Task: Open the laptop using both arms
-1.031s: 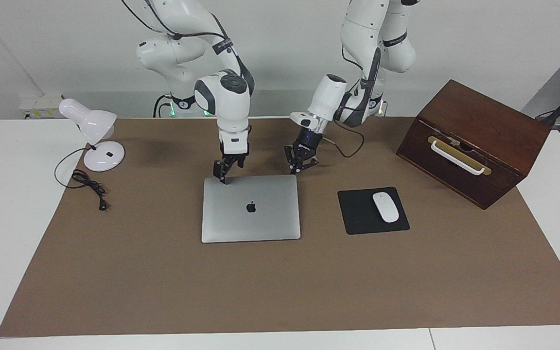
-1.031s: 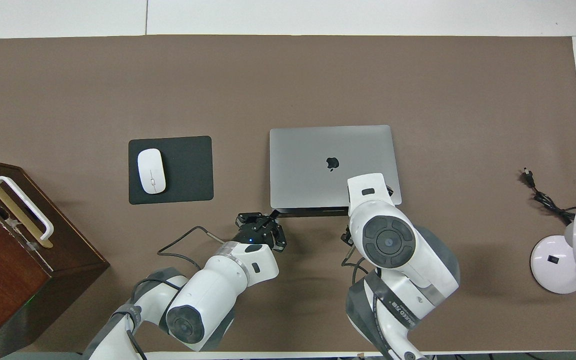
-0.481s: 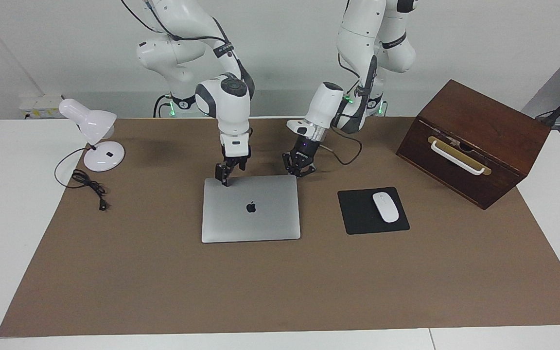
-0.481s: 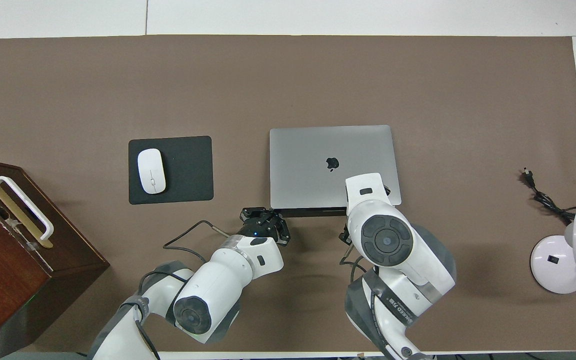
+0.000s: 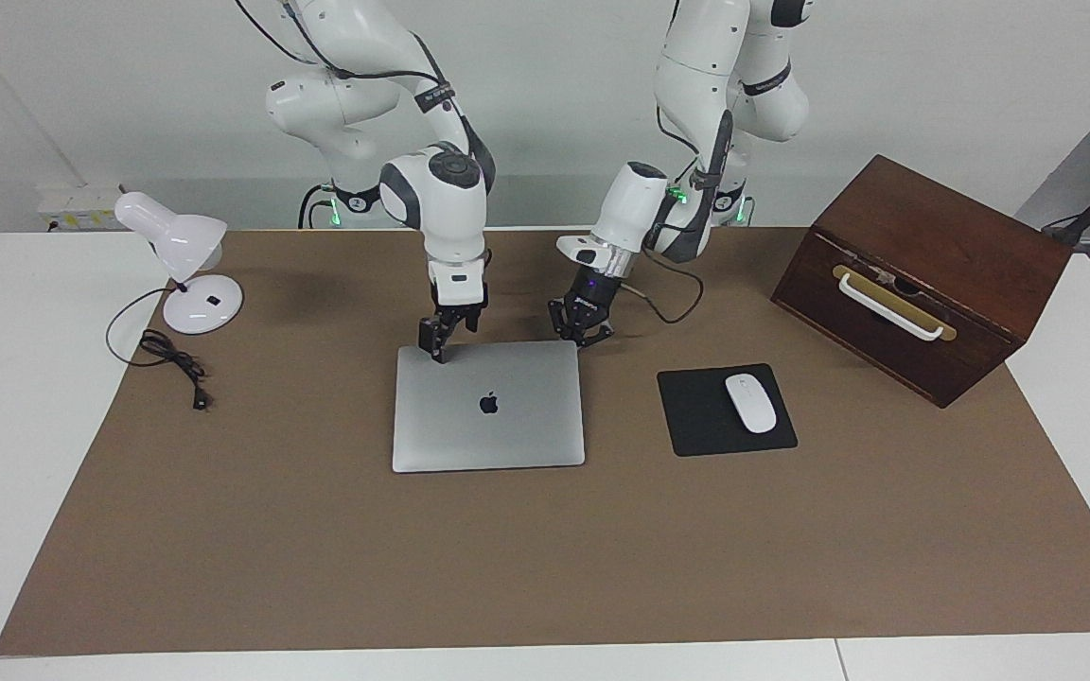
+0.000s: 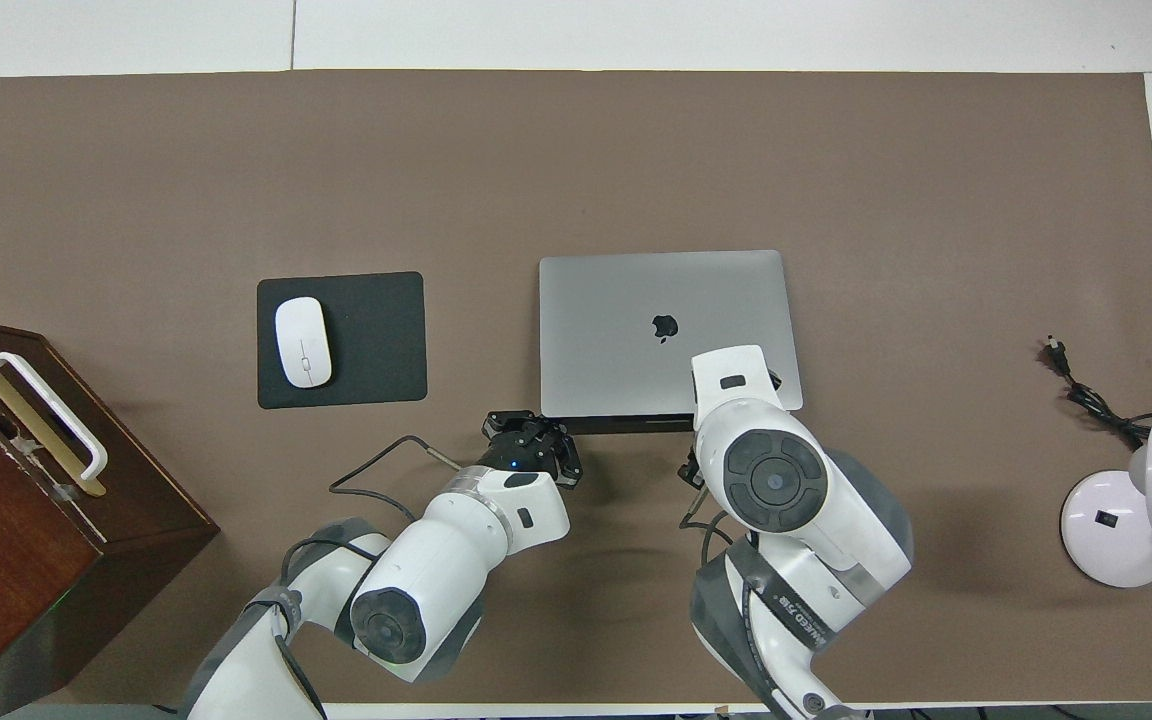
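The silver-grey laptop [image 5: 488, 407] lies partly open on the brown mat, its dark logo facing up; the overhead view shows the laptop [image 6: 636, 320] too. My right gripper [image 5: 446, 345] is down at the lid's corner nearest the robots, toward the right arm's end of the table, and touches the lid there. From overhead its own wrist covers it. My left gripper [image 5: 583, 337] is shut and sits low at the other robot-side corner, just off the laptop's edge. From overhead the left gripper [image 6: 534, 428] lies beside that corner.
A black mouse pad [image 5: 696, 416] with a white mouse [image 5: 750, 403] lies beside the laptop toward the left arm's end. A brown wooden box [image 5: 923, 274] with a white handle stands past it. A white desk lamp [image 5: 181, 255] and its cable lie at the right arm's end.
My left gripper has stayed shut beside the laptop's robot-side corner. The right gripper has stayed at its corner, and the laptop has not moved.
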Controlling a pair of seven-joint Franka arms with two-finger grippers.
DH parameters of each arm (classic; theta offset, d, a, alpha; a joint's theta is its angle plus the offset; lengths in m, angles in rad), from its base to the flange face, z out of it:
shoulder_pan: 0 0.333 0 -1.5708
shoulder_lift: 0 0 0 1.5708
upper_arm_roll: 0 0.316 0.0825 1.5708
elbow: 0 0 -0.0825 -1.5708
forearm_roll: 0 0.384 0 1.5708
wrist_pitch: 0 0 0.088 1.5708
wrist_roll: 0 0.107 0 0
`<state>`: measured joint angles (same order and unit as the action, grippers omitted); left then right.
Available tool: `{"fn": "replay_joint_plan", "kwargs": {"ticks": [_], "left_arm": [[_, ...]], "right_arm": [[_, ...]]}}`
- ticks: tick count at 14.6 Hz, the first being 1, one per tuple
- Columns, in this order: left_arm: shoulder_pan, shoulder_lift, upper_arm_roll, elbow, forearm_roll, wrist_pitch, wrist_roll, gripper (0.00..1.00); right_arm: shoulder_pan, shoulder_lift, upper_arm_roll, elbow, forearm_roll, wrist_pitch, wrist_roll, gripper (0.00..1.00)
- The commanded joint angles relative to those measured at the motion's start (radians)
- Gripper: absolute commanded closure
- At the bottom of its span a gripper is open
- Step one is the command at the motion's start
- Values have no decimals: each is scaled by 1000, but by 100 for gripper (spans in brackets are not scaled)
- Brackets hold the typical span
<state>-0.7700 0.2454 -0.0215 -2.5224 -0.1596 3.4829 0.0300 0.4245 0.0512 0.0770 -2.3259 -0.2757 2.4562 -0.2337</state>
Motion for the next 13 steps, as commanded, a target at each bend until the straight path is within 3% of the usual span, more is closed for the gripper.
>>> {"fn": "replay_joint_plan", "kwargs": {"ticks": [1,13], "left_arm": [[3,38,2,20,-11,21,38,100],[3,46,3,20,-11,21,45,100]], "right_arm": [[-15,16,0,5,-36,52,25,0],[-36,49,0,51,-79,102,16,0]]}}
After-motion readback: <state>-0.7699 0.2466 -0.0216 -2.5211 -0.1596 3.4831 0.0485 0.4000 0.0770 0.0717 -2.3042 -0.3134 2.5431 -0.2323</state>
